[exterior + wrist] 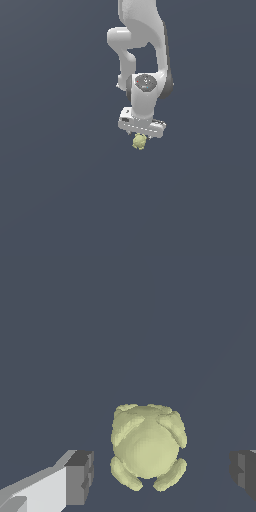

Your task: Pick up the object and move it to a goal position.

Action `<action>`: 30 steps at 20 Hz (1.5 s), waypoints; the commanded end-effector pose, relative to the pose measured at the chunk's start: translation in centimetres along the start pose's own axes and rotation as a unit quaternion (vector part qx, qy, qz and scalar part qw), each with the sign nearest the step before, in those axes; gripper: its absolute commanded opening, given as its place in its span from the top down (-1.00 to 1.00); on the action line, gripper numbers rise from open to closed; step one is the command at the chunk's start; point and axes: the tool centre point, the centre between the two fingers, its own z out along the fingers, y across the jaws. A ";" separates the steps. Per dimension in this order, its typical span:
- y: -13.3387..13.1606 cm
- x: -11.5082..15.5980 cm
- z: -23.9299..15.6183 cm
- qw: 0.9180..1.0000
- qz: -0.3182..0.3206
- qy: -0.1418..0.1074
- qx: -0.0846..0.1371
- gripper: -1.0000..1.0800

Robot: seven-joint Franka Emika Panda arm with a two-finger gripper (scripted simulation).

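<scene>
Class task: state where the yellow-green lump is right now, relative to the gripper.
In the exterior view the yellow-green lump sits directly beneath the gripper; the wrist view shows it between the open fingers, touching neither.

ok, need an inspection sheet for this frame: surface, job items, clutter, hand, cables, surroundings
Surface: plain dark blue-grey ground, uniform, no marks or edges seen.
Job's things: one small lumpy yellow-green object, directly under the hand in the exterior view; no goal marker seen.
Clutter: nothing seen.
Grippers: white hand pointing down, open; its dark fingertips stand on either side of the object with a gap on each side, not touching it.
Cables: nothing seen.
Surroundings: only the white arm coming in from the exterior view's top; no walls or fixtures seen.
</scene>
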 end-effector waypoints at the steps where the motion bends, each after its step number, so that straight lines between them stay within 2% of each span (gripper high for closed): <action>1: -0.2 -0.5 0.4 1.000 0.009 0.000 -0.001 -0.92; 10: -0.3 -0.9 1.0 1.000 0.013 -0.001 -0.001 -0.92; 20: -0.2 -1.0 5.1 1.000 0.014 -0.001 -0.001 -0.92; 25: -0.3 -1.0 5.8 1.000 0.014 -0.001 -0.001 -0.92; 26: -0.3 -1.0 5.8 1.000 0.014 -0.001 -0.001 1.00; 30: -0.3 -1.0 5.8 1.000 0.014 -0.001 -0.001 1.00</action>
